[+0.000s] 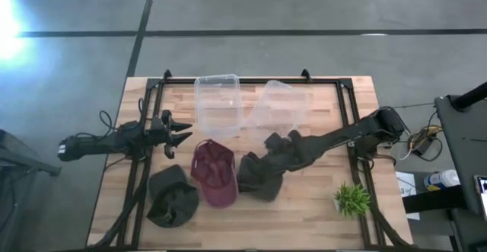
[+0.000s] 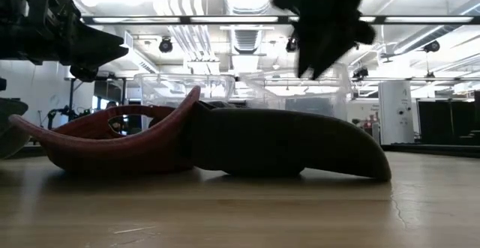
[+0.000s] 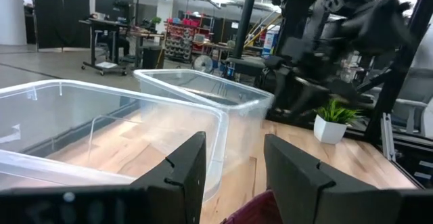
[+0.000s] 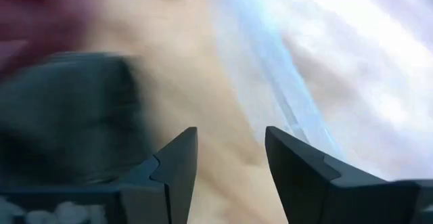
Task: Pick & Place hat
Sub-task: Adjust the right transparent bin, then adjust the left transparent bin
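Three hats lie on the wooden table: a dark green hat near the left, a maroon cap in the middle, and a dark grey hat to its right, its edge against the cap. My right gripper hangs open in the air just above the far edge of the dark grey hat. My left gripper waits open above the table, left of the maroon cap, pointing toward the right.
Two clear plastic containers stand at the far side of the table, just beyond the hats. A small potted plant stands near the right front corner. Bare wood lies in front of the hats.
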`<move>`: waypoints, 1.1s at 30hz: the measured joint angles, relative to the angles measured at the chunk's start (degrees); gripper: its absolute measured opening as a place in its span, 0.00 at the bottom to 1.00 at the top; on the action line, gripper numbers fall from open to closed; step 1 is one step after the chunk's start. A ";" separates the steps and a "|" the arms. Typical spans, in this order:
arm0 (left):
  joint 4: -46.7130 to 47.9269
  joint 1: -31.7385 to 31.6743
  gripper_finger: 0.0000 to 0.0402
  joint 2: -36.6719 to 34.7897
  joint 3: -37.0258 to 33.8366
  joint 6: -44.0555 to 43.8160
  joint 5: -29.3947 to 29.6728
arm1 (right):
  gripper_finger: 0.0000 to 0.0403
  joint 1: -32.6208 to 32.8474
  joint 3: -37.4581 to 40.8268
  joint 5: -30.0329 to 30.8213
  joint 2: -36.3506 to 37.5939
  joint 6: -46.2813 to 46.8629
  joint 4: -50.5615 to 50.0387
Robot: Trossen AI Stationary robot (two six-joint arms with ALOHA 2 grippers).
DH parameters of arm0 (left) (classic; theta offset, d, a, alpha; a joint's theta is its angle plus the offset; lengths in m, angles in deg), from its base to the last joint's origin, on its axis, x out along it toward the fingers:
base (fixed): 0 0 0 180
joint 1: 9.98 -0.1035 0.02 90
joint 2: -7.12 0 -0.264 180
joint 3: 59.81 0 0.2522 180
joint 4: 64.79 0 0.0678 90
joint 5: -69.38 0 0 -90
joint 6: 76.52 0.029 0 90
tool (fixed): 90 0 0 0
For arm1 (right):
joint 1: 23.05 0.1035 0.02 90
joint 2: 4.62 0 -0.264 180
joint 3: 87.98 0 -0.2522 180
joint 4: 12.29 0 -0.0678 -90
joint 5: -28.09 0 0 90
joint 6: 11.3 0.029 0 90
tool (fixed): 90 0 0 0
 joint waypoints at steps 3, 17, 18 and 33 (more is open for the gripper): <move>0.00 0.00 0.36 0.00 0.00 0.00 0.00 | 0.42 -0.41 0.31 3.05 0.93 7.02 -7.35; -1.01 0.04 0.36 0.00 0.00 -12.90 -1.72 | 0.42 1.69 0.95 -6.77 7.60 -7.76 7.42; -1.95 0.04 0.36 0.00 0.00 -20.71 -2.32 | 0.42 1.14 0.95 -7.56 7.64 -8.50 9.30; -6.96 0.01 0.36 2.03 0.88 -57.15 7.90 | 0.42 -0.70 3.51 -10.96 7.95 -5.65 7.68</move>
